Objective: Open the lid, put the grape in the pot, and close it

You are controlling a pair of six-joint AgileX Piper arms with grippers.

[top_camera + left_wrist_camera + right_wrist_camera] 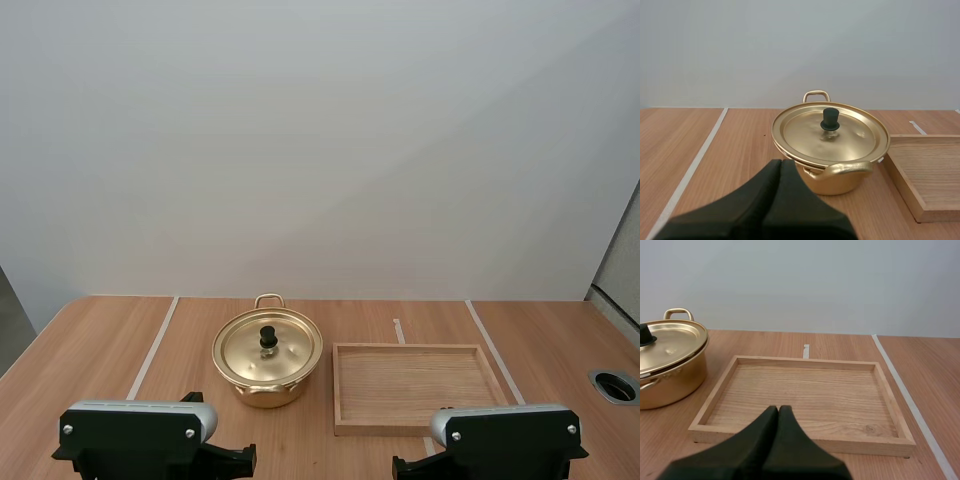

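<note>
Wooden table (100,340): nearest, the left gripper (781,164), pressed together, faces the pot (840,182); the right gripper (778,410), likewise closed, faces the tray (875,441) just right of the pot. Lid (850,135) sits on the pot; the job looks done, no grape left outside.

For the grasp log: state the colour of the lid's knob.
The knob is black, on the gold lid; left wrist view shows it best.

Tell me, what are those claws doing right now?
Both shut: left claw facing pot, right claw facing tray. The lid is on.
</note>
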